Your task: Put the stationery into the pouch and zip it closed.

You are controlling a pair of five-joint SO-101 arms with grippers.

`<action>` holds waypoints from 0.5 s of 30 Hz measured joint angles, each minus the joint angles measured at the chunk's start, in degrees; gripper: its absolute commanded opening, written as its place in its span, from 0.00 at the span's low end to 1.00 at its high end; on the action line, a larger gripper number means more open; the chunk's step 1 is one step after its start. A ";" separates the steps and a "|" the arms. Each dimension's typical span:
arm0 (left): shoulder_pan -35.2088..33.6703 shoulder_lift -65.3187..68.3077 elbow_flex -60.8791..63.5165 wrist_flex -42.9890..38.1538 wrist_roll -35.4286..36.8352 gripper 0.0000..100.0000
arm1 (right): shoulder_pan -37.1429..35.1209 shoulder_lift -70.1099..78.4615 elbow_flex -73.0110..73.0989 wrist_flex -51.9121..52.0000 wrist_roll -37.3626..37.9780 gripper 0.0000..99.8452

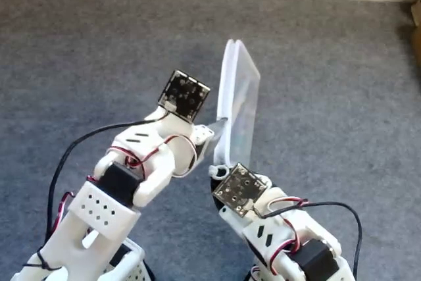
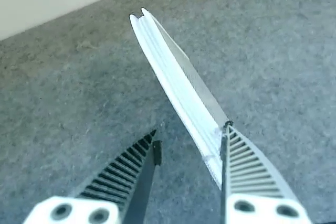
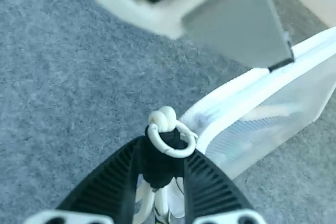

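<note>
Your left gripper (image 2: 190,131) has its jaws released and partly open. One jaw rests against the zip edge of the pouch (image 1: 240,90), and the other stands well apart from it, out over the grey bench (image 1: 342,64). Nothing is held between them. Your right gripper (image 3: 165,150) has its jaws clenched on the zip pull (image 3: 170,132), a white cord ring that sticks out just past the jaw tips. The pouch's corner sits just beyond those tips. The pouch stands on edge between the two grippers, with its zip edge running away from both sets of jaws. You cannot tell whether its lower edge touches the bench. Pale shapes show through its translucent wall beside the right jaws, too faint to name or count. By count you have one pouch, one zip pull and two grippers.
</note>
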 measured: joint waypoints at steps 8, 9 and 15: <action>1.05 0.18 2.46 -0.18 0.00 0.19 | -0.18 0.00 0.00 0.00 0.00 0.00; 1.05 0.70 2.46 -0.18 0.00 0.19 | -0.18 0.00 0.00 0.00 0.00 0.00; 0.18 9.23 2.02 -0.44 0.26 0.19 | -0.18 0.00 0.00 0.00 0.00 0.00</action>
